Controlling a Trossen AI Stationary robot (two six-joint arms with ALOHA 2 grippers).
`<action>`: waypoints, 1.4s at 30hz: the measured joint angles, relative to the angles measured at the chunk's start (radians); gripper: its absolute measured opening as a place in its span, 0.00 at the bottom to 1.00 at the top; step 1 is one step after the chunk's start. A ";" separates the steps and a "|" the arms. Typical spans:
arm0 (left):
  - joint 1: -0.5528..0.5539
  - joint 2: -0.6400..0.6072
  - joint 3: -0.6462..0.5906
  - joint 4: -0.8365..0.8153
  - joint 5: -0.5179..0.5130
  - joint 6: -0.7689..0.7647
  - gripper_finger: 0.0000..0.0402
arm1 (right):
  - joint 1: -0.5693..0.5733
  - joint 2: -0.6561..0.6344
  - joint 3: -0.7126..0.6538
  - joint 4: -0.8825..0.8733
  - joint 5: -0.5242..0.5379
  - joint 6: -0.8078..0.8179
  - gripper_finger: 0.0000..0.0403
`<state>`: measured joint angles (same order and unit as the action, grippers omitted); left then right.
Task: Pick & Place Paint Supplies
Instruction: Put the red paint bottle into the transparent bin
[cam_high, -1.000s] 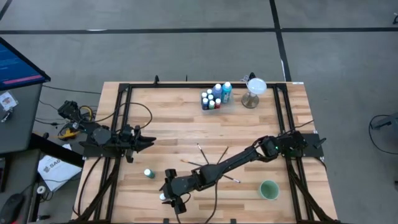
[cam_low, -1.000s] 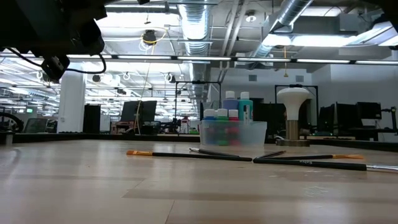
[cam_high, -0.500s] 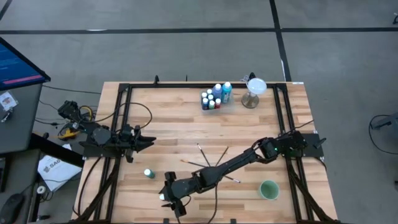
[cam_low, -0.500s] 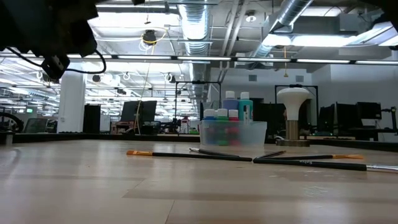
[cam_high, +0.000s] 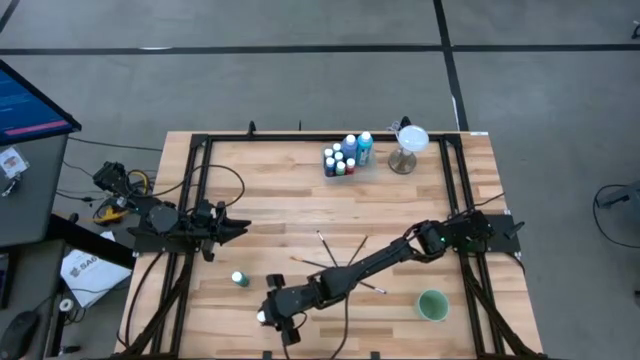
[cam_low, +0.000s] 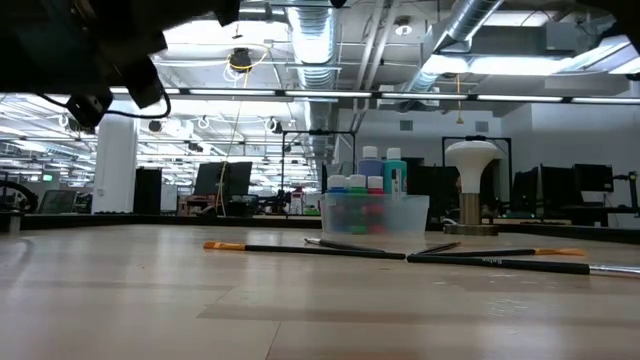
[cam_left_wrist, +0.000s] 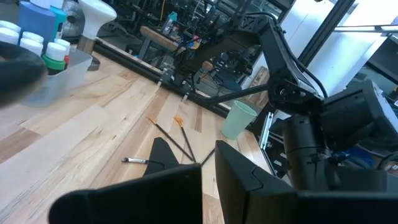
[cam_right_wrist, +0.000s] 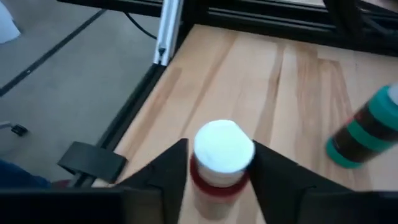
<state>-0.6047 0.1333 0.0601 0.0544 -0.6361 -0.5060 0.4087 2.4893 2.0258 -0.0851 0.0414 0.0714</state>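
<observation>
At the near edge of the table, left of centre, the right gripper (cam_high: 266, 317) reaches across and sits over a small red paint bottle (cam_right_wrist: 222, 163) with a white cap. Its fingers (cam_right_wrist: 169, 167) stand on either side of the bottle, close against it, though I cannot tell whether they are pressing it yet. A teal bottle (cam_high: 239, 279) stands loose just beyond, a little further from the edge.

The risk is the edge itself: the bottle stands close to the drop, so a grip that catches only the rounded cap could let it slip, tip and roll off to the floor. A sideways nudge from the arm might also knock over the teal bottle.

The left gripper (cam_left_wrist: 209, 173) waits at the left side of the table, fingers together. The other bottles (cam_high: 342, 157) stand in a clear tub at the far side, and the brushes (cam_high: 340, 258) lie scattered in the middle.

The table (cam_high: 280, 205) is pale wooden planking in a dark metal frame, standing on a grey floor. Beyond it is a large, brightly lit workshop with exposed ceiling ducts.
</observation>
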 joint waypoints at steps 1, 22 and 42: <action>0.000 0.000 0.000 0.000 0.000 0.000 0.00 | -0.002 0.000 0.000 -0.007 0.000 0.000 0.36; 0.000 0.000 0.000 0.000 0.003 0.000 0.00 | -0.111 -0.269 0.000 -0.229 -0.017 -0.023 0.25; 0.000 0.000 0.000 0.009 -0.001 0.000 0.00 | -0.411 -0.858 -0.116 -0.973 0.230 -0.118 0.25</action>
<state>-0.6047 0.1337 0.0601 0.0635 -0.6373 -0.5060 -0.0020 1.6309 1.9101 -1.0579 0.2714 -0.0469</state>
